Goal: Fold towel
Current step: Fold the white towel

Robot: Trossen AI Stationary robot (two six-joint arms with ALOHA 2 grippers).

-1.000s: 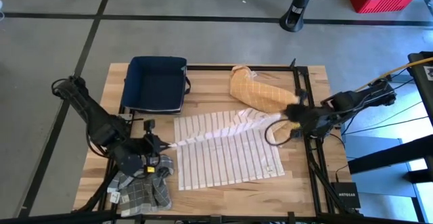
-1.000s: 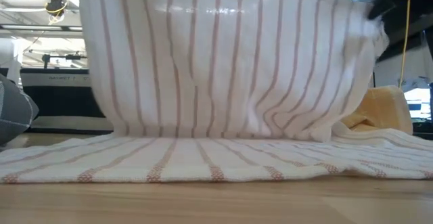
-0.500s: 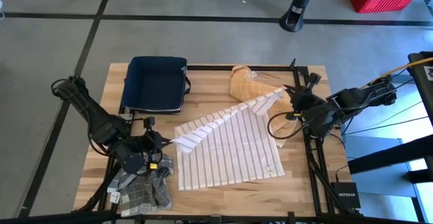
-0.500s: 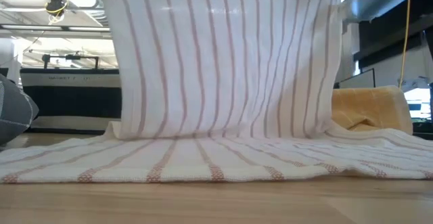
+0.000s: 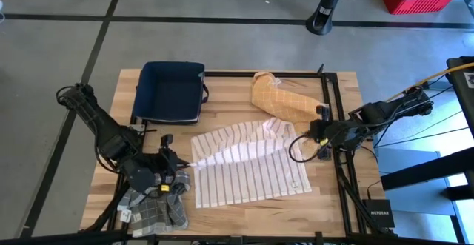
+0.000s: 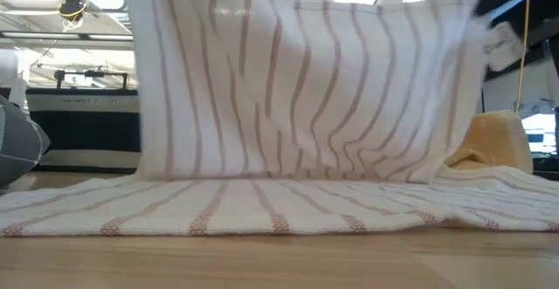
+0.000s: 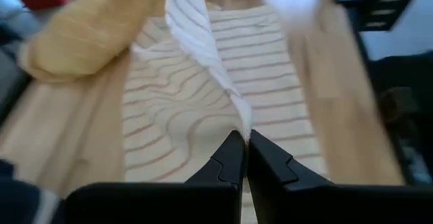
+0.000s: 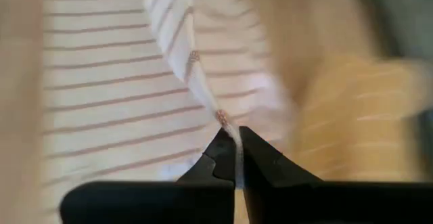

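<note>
Towels: three. One white striped towel (image 5: 248,167) mid-table, one yellow towel (image 5: 280,99) far right, one grey checked towel (image 5: 152,206) near left. Trays: one, dark blue tray (image 5: 170,91) far left. Grippers: two.

Light: even, bright overhead | shadows: soft, faint on tabletop (image 5: 237,115) | low view: backlit, ceiling glare | wrist views: motion-blurred, background perhaps out of focus

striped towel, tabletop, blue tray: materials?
Striped towel: thin woven cloth, likely cotton; it drapes and creases where both hands lift it. Tabletop: pale wood planks, matte, with visible grain and seams. Blue tray: dark navy; fabric or plastic, can't tell.
</note>
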